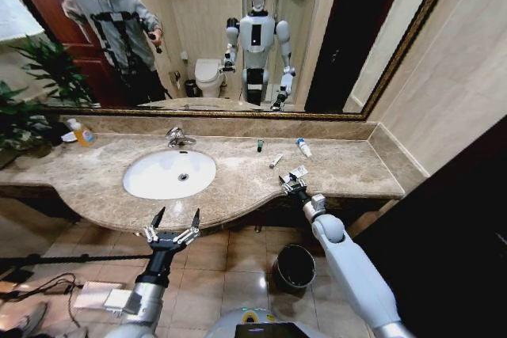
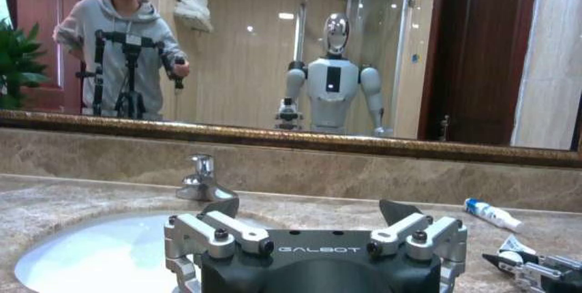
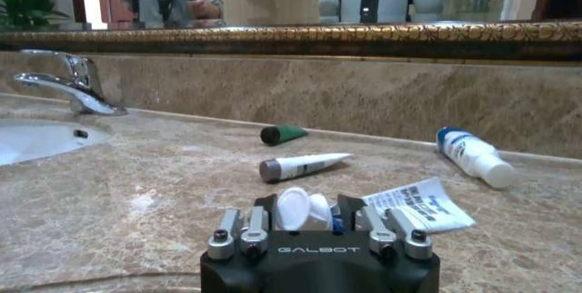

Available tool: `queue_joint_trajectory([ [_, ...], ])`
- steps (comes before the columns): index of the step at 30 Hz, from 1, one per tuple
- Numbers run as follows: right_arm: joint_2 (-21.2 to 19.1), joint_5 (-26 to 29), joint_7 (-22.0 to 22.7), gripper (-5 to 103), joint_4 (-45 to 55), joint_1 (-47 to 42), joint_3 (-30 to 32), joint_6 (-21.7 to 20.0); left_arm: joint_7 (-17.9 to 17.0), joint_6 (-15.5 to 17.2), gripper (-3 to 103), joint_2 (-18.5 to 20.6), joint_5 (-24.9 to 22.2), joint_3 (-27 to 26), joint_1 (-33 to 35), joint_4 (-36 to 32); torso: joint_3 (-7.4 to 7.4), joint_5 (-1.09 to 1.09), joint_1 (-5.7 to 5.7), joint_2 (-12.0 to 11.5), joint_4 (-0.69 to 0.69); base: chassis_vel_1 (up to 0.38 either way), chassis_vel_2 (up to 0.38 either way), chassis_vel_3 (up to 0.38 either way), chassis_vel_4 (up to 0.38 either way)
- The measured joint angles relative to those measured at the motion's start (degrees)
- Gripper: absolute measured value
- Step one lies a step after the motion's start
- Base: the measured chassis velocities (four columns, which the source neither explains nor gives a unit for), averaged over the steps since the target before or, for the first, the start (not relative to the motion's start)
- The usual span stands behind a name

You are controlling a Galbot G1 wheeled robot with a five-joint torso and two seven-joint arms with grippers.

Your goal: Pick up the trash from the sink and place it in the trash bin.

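Observation:
On the beige counter to the right of the sink (image 1: 142, 187), my right gripper (image 1: 293, 185) is closing on a white tube with blue print (image 3: 420, 206); its round white end (image 3: 293, 208) sits between the fingers. Farther back lie a small pale tube (image 3: 300, 165), a dark-green-capped piece (image 3: 283, 133) and another white tube with a blue band (image 3: 473, 155). My left gripper (image 1: 176, 223) hangs open in front of the counter edge below the basin (image 2: 82, 255), holding nothing. The black trash bin (image 1: 295, 265) stands on the floor under the counter's right part.
A chrome faucet (image 1: 177, 138) rises behind the basin, and an orange soap bottle (image 1: 81, 132) stands at the counter's far left beside a plant (image 1: 36, 93). A mirror spans the wall behind. A dark wall edge closes the right side.

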Motion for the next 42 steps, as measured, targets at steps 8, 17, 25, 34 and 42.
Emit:
queue_joint_trajectory([
  [8,-0.39,-0.04,-0.24,31,2.70,-1.61,1.30,0.18,0.00,0.00,100,0.00,0.00,0.00,0.00,0.00,0.00,0.00,0.00,0.00,0.00,0.000,0.000,0.000,0.000],
  [17,-1.57,0.69,-0.08,31,9.91,-6.29,5.43,0.13,0.00,0.00,100,0.00,0.00,0.00,0.00,0.00,0.00,0.00,0.00,0.00,0.00,0.000,0.000,0.000,0.000],
  [25,-0.33,0.45,2.15,31,22.30,-17.82,10.78,1.70,0.01,0.00,100,0.01,0.00,0.00,0.00,0.00,0.00,0.00,0.00,0.01,0.00,0.000,0.000,0.000,0.000],
  [34,5.23,-0.45,2.18,31,29.04,-33.92,15.25,7.06,0.01,0.00,100,0.00,0.00,0.00,0.00,0.01,-0.01,-0.01,0.00,0.01,0.00,0.000,0.000,0.000,0.000],
  [42,9.89,-0.69,1.85,31,29.01,-47.65,14.76,12.97,0.00,0.00,100,0.00,0.00,0.00,0.00,0.00,-0.01,-0.02,-0.01,0.01,-0.01,0.000,0.000,0.000,0.000],
])
